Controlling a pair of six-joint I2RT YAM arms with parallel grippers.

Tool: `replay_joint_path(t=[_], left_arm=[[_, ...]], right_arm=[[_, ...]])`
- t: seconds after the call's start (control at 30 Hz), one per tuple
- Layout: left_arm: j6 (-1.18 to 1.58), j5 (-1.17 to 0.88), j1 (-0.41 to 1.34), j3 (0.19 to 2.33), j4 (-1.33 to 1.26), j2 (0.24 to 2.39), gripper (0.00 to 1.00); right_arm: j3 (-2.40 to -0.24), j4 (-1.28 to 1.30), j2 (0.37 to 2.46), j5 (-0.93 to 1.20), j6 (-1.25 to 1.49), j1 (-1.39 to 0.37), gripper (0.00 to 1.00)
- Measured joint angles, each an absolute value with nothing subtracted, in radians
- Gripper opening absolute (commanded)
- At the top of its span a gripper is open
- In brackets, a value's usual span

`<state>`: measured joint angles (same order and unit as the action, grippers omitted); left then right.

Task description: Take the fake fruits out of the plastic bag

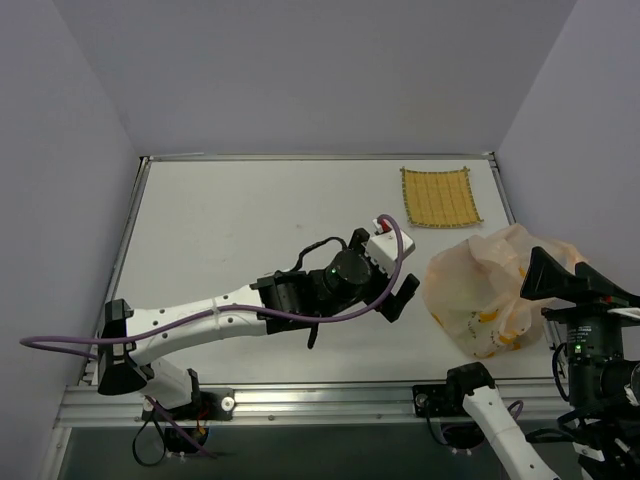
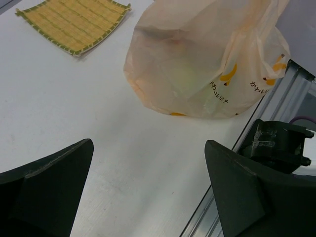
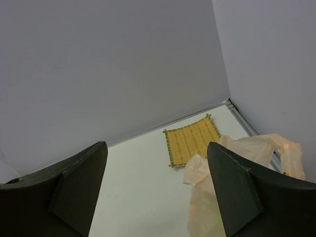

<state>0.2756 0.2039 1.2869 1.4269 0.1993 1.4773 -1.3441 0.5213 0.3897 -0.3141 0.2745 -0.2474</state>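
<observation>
The plastic bag (image 1: 480,290) lies crumpled on the table's right side, pale peach with yellow printed marks. The fake fruits are inside it. Only a faint yellow-green shape (image 2: 185,79) shows through the plastic bag (image 2: 207,64) in the left wrist view. My left gripper (image 1: 400,268) hangs just left of the bag, open and empty, with bare table between its fingers (image 2: 59,182). My right gripper (image 1: 530,272) is raised over the bag's right side, open and holding nothing. In the right wrist view the bag's loose top (image 3: 247,158) lies below and right of the jaws.
A yellow woven mat (image 1: 440,197) lies flat at the back right, beyond the bag. The right arm's base (image 2: 279,143) and the table's metal front rail (image 1: 300,400) sit close to the bag. Grey walls enclose the table on three sides.
</observation>
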Motion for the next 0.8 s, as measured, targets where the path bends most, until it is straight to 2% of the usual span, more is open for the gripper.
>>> replay_joint_path(t=[0.1, 0.2, 0.23, 0.33, 0.37, 0.6, 0.8], left_arm=[[0.279, 0.178, 1.287, 1.427, 0.149, 1.491, 0.94], [0.288, 0.139, 1.288, 1.427, 0.073, 1.509, 0.94], [0.293, 0.121, 1.288, 1.427, 0.046, 1.517, 0.94], [0.314, 0.072, 1.29, 1.427, -0.032, 1.551, 0.94], [0.323, 0.057, 1.29, 1.427, -0.056, 1.565, 0.94], [0.417, -0.055, 1.29, 1.486, -0.198, 1.75, 0.94], [0.474, -0.103, 1.29, 1.621, -0.246, 1.921, 0.94]], right_arm=[[-1.358, 0.535, 0.39, -0.33, 0.267, -0.247, 0.72], [-1.37, 0.551, 0.39, -0.342, 0.258, -0.247, 0.56], [-1.375, 0.558, 0.39, -0.345, 0.256, -0.247, 0.4], [-1.385, 0.573, 0.391, -0.357, 0.252, -0.247, 0.24], [-1.386, 0.578, 0.392, -0.363, 0.249, -0.247, 0.11], [-1.352, 0.615, 0.403, -0.416, 0.247, -0.247, 0.09], [-1.313, 0.623, 0.411, -0.431, 0.254, -0.247, 0.17]])
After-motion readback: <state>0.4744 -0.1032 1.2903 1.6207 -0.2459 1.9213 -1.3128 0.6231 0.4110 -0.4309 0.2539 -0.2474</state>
